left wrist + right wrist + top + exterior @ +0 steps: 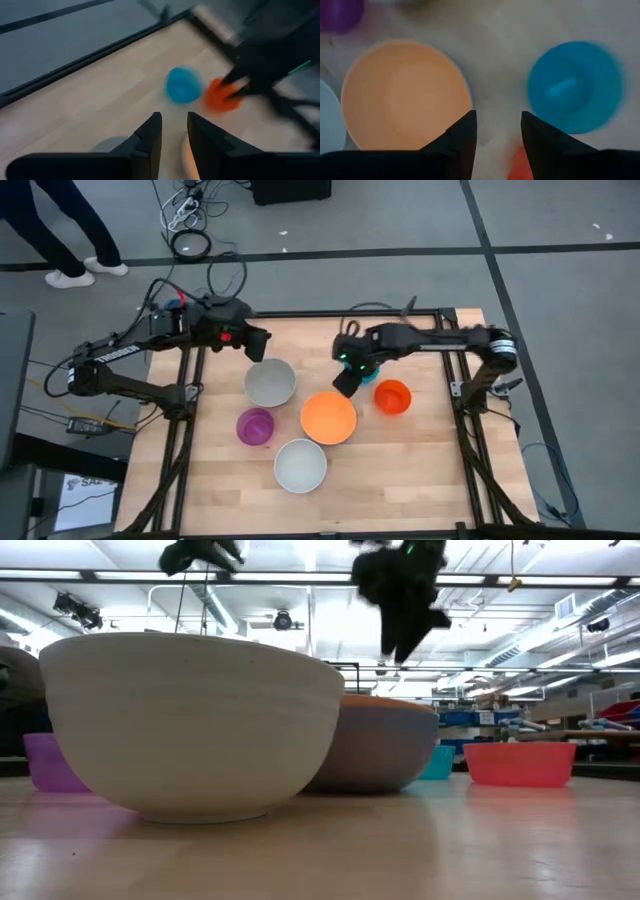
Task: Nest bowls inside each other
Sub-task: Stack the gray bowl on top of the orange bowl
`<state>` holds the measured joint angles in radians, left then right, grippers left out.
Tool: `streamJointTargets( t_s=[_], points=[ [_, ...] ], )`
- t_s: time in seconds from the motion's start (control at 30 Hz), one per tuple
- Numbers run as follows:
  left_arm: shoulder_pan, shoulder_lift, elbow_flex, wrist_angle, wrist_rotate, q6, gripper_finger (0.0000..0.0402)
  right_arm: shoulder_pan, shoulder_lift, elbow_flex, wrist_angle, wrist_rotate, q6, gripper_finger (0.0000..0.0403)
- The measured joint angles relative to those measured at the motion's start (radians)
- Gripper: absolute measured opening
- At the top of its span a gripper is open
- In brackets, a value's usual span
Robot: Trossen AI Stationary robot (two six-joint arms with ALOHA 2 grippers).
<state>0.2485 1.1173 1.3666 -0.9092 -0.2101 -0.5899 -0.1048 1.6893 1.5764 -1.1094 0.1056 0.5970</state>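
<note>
The right tool (346, 383) is seen raised above the bench (420, 480), over the gap between the orange bowl (328, 418) and the small teal bowl (575, 86), near the bench's middle. Its fingers (462, 134) are spread apart, and nothing is held between them. In the right wrist view the teal bowl is shown resting on the bare bench just beside the orange bowl, not touching it. A blue-grey side is visible under the orange rim in the low view, so the orange bowl appears to be a single bowl with a blue-grey outside (380, 755).

The small red-orange bowl (392, 396) is placed near the right edge, close to the teal one. The grey bowl (269, 382) is found toward the far edge, left of centre. The small purple bowl (255, 426) lies nearer the left edge, and the white bowl (300, 465) stands closest to the near edge.

The left tool (262, 343) is held above the far left part of the bench, beside the grey bowl. Its fingers (150, 137) are parted by a narrow gap, and nothing is gripped.
</note>
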Motion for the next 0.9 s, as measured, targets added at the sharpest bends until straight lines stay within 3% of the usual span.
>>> streamJointTargets(
  t_s=[0.1,0.23,0.4,0.57,0.9],
  points=[
    [0.000,0.018,-0.017,-0.126,-0.041,0.031,0.0101,0.000,-0.103,0.000,-0.025,0.096,0.035,0.0138],
    [0.000,0.058,-0.091,-0.250,-0.019,0.033,0.0101,-0.001,-0.217,0.000,-0.055,0.183,0.087,0.0137],
    [0.033,0.157,-0.184,-0.411,0.015,-0.129,0.0102,-0.002,-0.310,0.000,-0.077,0.214,0.156,0.0137],
    [0.046,0.243,-0.247,-0.341,0.125,-0.126,0.0103,0.003,-0.330,0.000,-0.078,0.207,0.196,0.0137],
    [0.053,0.382,-0.260,-0.315,0.090,-0.090,0.0104,0.043,-0.258,-0.001,-0.072,0.114,0.197,0.0135]
  ],
)
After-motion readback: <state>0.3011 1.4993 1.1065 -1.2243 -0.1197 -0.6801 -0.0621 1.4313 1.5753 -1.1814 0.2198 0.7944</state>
